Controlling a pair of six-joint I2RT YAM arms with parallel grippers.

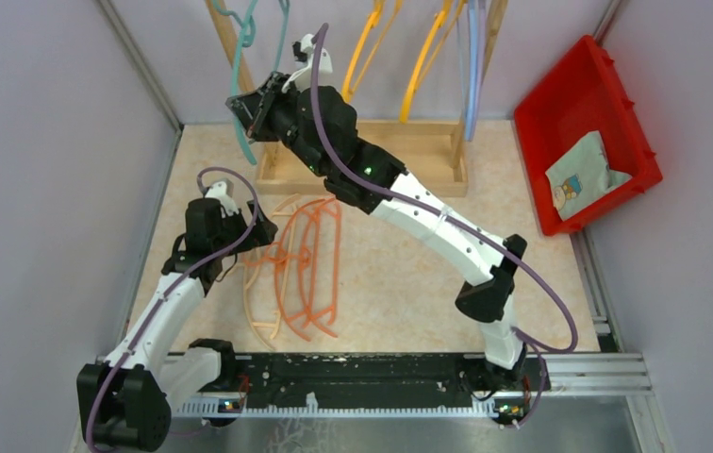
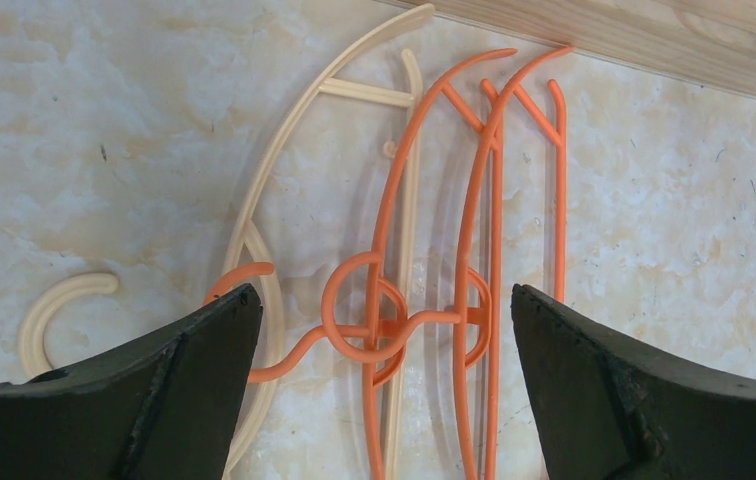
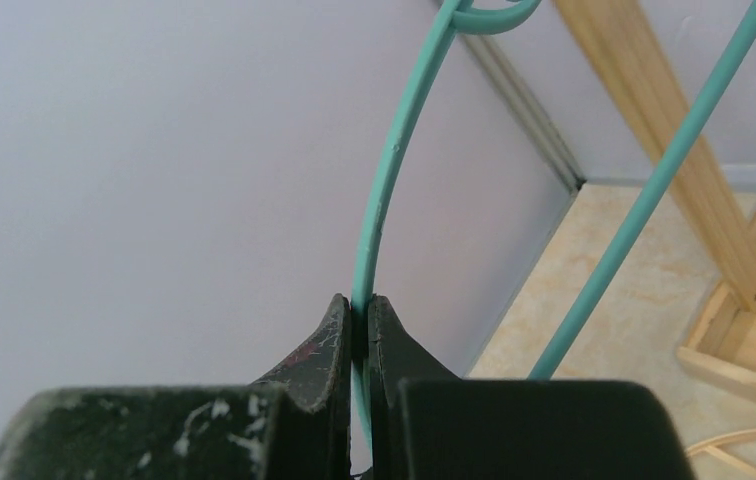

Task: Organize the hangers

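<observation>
Teal hanger (image 3: pixel 382 200): thin, smooth, curvy plastic, squeezed tight in right jaws beside wooden rack (image 3: pixel 654 130). Orange hangers (image 2: pixel 496 200), beige hanger (image 2: pixel 364 92) flat on blotchy tan table (image 2: pixel 104 120) under wide-apart left jaws. Pale purple walls (image 3: pixel 154 150).

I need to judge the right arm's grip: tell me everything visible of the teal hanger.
The teal hanger is a thin, smooth plastic rod bent in a long curve, with a curled loop at its top and a second limb slanting beside it. It hangs upright off the table, beside the wooden rack and the pale wall. The right gripper is shut on its curved side. Whether its hook rests on the rack is out of view.
</observation>
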